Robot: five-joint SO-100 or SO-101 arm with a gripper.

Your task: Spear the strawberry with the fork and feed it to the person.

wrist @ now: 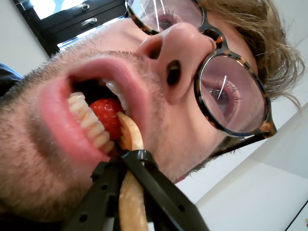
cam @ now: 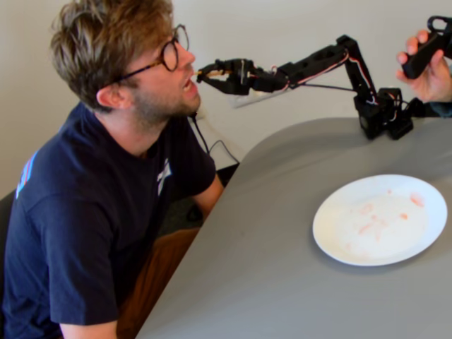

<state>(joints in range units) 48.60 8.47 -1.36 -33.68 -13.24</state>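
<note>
The person (cam: pixel 106 141) sits at the left of the fixed view and leans toward the arm with his mouth open. My gripper (cam: pixel 208 72) is shut on the tan fork (wrist: pixel 131 192) and holds its tip at his lips. In the wrist view the red strawberry (wrist: pixel 108 115) sits on the fork's tines between his teeth, inside his mouth (wrist: pixel 91 120). The strawberry is hidden in the fixed view. The black fingers (wrist: pixel 103 187) clamp the fork's handle at the bottom of the wrist view.
A white plate (cam: pixel 332 240) with pale red juice smears lies on the grey table (cam: pixel 268 282) at the right. The arm's base (cam: pixel 381 113) stands at the table's far edge. A hand holding a black controller (cam: pixel 424 56) shows at the top right.
</note>
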